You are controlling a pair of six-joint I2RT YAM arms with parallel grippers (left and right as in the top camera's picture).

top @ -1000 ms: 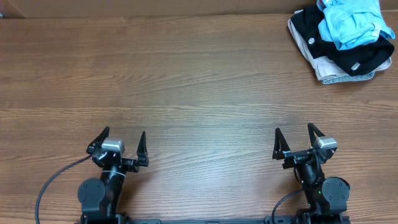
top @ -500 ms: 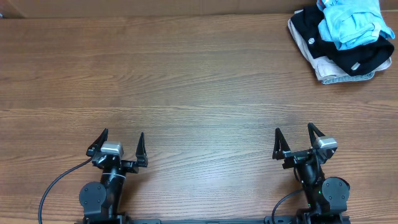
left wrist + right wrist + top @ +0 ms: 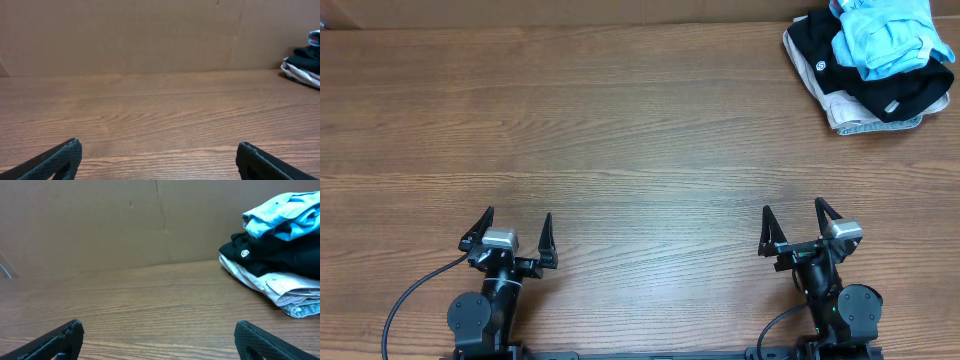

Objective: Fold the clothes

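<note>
Jaws of the left gripper point(image 3: 517, 216) and right gripper point(image 3: 792, 210) stand wide apart and empty, while the sky-blue T-shirt point(image 3: 885, 35), crumpled atop a black garment point(image 3: 880, 88) at the table's far right corner, is likely light and limp, best pinched at an exposed hem or sleeve.

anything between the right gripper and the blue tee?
Only the edges of the clothes under it. Overhead shows only bare wooden table between the right gripper and the pile of clothes at the far right corner; the right wrist view agrees.
</note>
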